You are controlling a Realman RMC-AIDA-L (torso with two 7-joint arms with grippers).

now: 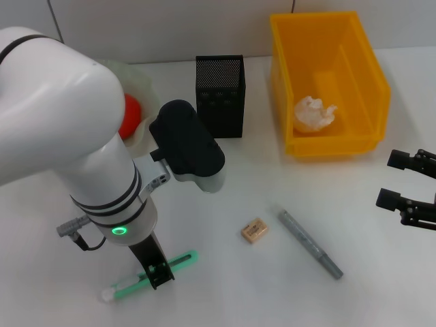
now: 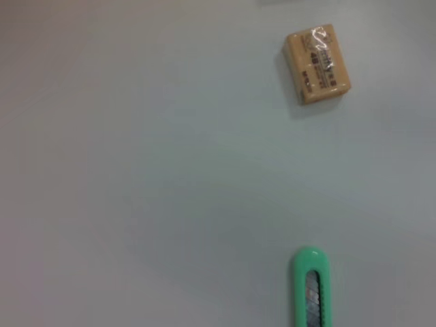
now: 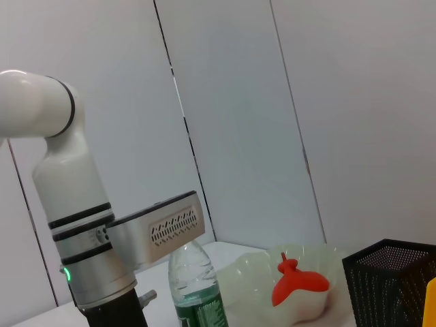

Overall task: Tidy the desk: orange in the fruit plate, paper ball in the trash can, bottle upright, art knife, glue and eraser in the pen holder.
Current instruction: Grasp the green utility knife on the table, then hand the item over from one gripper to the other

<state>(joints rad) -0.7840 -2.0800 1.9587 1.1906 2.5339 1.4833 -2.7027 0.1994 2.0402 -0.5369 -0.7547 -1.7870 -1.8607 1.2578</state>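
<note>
Paper ball (image 1: pixel 314 113) sits in the yellow bin (image 1: pixel 363 75). Left end effector (image 1: pixel 157 271), grip unclear, is down at the green art knife (image 1: pixel 180 259) near-left; eraser (image 1: pixel 254 231) and glue pen (image 1: pixel 310 244) lie mid-table. Right end effector (image 1: pixel 392 179) released, far right.

I stood before a plain white surface (image 1: pixel 225 300), matte and evenly lit, with only soft, faint shadows on it. Behind the surface rose a pale wall (image 1: pixel 157 27), meeting its far edge in a straight line. The wall was made of large light grey panels (image 3: pixel 231 116), parted by thin dark seams (image 3: pixel 178 109) that ran up from the surface; in my right wrist view those seams leaned slantwise. One such seam (image 1: pixel 52 19) showed above the far left part of the surface in my head view. The light was diffuse and cool, with no glare on the surface. I saw no floor.
</note>
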